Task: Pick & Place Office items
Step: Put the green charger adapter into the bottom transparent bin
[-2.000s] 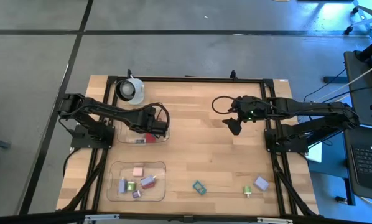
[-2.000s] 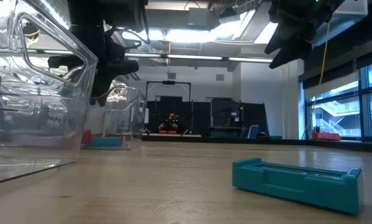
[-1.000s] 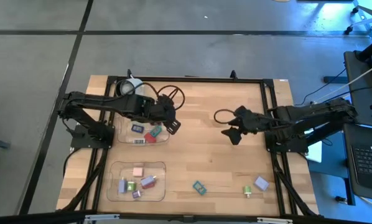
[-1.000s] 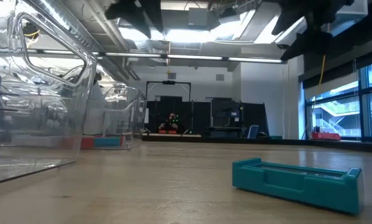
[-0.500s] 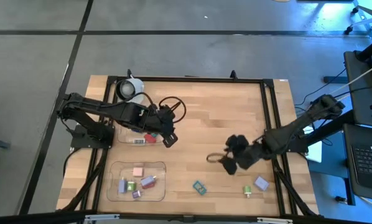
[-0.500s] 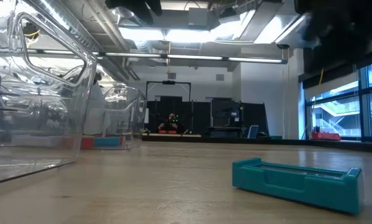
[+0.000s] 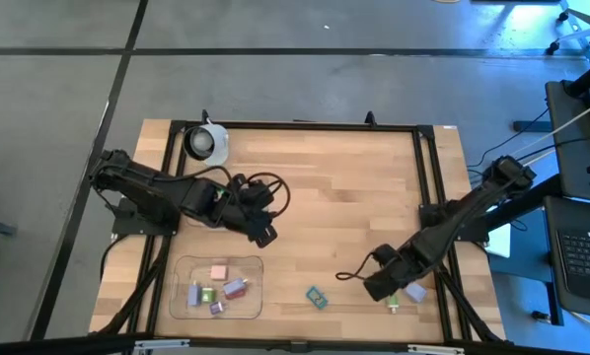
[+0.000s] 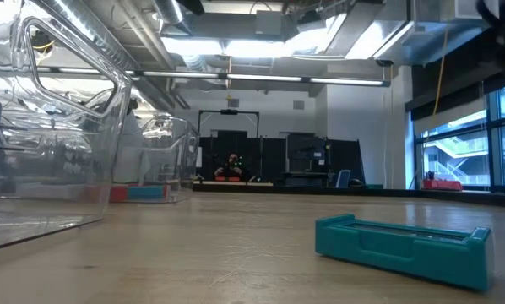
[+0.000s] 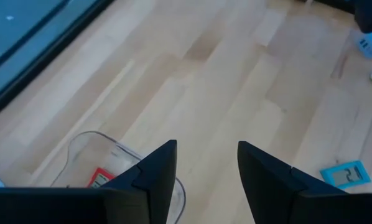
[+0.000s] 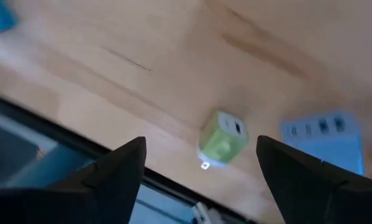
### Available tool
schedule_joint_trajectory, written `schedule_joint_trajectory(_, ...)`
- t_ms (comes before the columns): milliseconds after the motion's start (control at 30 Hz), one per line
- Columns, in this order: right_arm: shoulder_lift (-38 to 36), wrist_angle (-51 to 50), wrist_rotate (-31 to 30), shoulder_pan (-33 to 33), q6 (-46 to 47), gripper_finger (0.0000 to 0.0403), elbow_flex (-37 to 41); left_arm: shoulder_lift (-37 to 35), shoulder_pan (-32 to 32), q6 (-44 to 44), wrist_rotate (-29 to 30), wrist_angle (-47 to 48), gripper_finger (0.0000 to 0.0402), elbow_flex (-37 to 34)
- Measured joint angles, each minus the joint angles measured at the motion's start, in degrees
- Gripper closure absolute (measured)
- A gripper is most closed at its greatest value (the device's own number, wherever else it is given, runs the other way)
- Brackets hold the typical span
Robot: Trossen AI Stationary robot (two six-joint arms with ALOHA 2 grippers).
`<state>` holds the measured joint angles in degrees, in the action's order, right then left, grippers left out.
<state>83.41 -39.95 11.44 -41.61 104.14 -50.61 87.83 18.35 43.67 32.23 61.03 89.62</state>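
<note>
My right gripper (image 7: 376, 288) is open and low over the table's near right part. In the right wrist view its fingers (image 10: 198, 168) stand wide on either side of a small green piece (image 10: 222, 145) without touching it. A lavender piece (image 7: 414, 291) lies just right of the green one (image 7: 394, 304), and a teal piece (image 7: 317, 296) lies to the left. My left gripper (image 7: 262, 235) is open and empty above the table, right of a clear tray (image 9: 89, 149) that holds a red piece (image 9: 101, 179). Several more pieces lie in the near clear tray (image 7: 182, 266).
A white round cup (image 7: 208, 143) stands at the far left corner. A black frame runs along the table's edges. The low view shows the teal piece (image 8: 400, 245) lying flat on the wood and the clear tray walls (image 8: 58, 169) at the left.
My right gripper has swept from the table's middle right toward the near edge and come down over the green piece. My left gripper has drawn back from the far tray's right side toward the near edge, still open. The red piece in the far tray has shifted.
</note>
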Motion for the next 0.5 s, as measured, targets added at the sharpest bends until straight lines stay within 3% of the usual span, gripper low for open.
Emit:
schedule_joint_trajectory(300,6.6,0.9,1.7,-6.9,23.3,0.0109,0.0,0.0,1.2,0.5,1.3,0.0,0.0239,0.0)
schedule_joint_trajectory(500,10.9,4.3,0.5,-8.5,27.4,0.0115,0.0,0.0,1.0,0.5,2.1,0.0,0.0238,0.0)
